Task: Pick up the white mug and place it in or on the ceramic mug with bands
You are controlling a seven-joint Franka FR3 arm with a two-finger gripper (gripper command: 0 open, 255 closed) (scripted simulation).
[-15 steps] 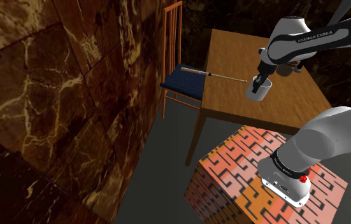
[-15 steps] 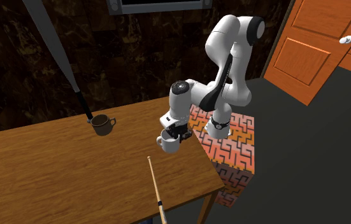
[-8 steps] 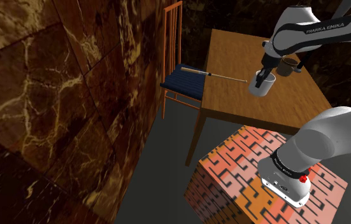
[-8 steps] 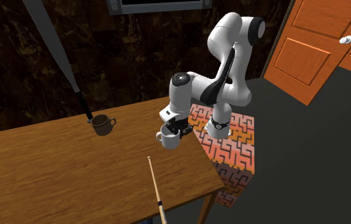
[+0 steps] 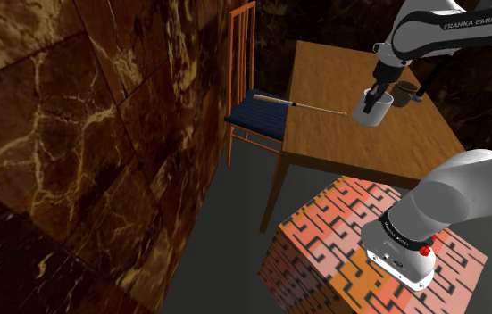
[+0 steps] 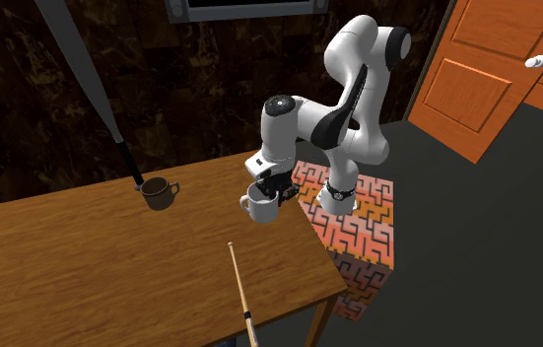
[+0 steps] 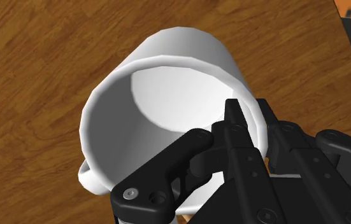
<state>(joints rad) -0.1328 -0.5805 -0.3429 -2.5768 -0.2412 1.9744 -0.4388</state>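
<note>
Gripping the white mug (image 7: 167, 63) by its rim, hand (image 7: 247, 118) above wooden table (image 5: 324, 134); arm (image 5: 449, 27) lettering "FRANKA EMIKA".

A wooden table (image 6: 82, 281) bears a brown mug (image 6: 160, 192) (upright) and a stick (image 6: 240, 291).

A brown rectangular wooden table (image 5: 337, 147) stands on a dark grey floor (image 5: 226, 227). A slim wooden chair with a dark blue seat (image 5: 251, 118) is drawn up at one edge of the table. On that same side of the table rises a dark brown stone wall veined in gold (image 5: 74, 134). Past another side of the table stands an orange panelled door (image 6: 486, 79).
</note>
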